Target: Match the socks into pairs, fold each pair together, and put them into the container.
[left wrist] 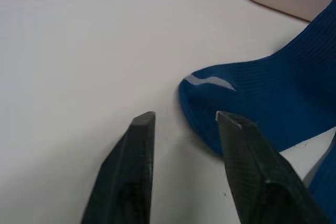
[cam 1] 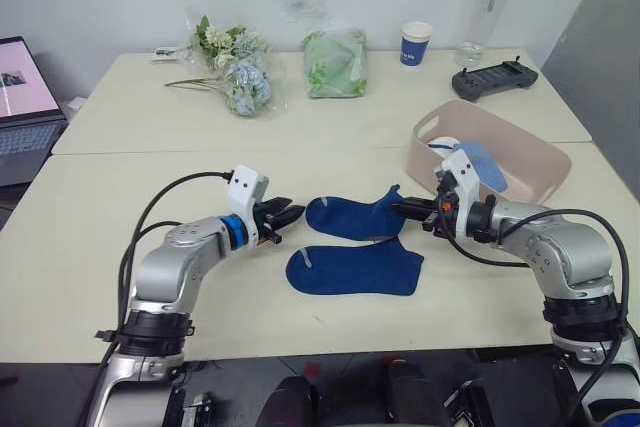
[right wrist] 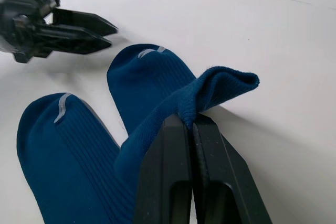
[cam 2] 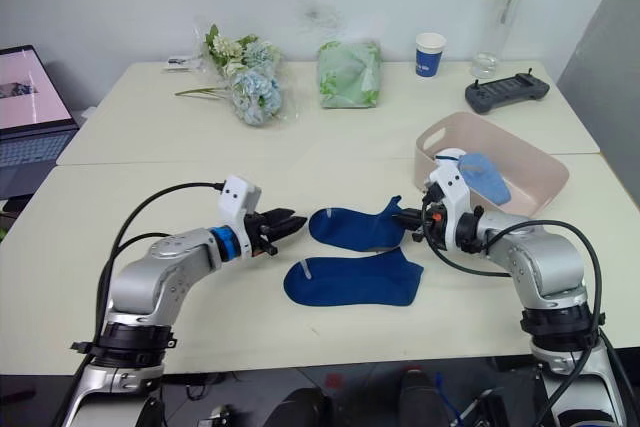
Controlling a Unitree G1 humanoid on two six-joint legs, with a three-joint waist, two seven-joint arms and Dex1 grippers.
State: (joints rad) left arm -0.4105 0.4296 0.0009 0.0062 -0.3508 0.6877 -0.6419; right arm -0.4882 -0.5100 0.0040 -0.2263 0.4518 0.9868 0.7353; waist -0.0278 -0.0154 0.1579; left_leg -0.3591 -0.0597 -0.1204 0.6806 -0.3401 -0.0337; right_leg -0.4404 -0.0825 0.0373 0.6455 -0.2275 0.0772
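Socks: two dark navy ones are lying side by side mid-tabletop [cam 1: 120, 277], the far sock [cam 1: 352, 217] and the near sock [cam 1: 355, 269]. Right gripper [right wrist: 190, 121] is pinching the far sock's cuff end with jaws pressed together, lifting it, likely to lay it over its mate. Left gripper [left wrist: 184, 121], jaws spread, is hovering just beside the far sock's toe (probably to pin it). Pink container [cam 1: 530, 152], already holding a light blue sock [cam 1: 485, 167], is sitting near behind the right arm; tabletop around both socks is lying open.
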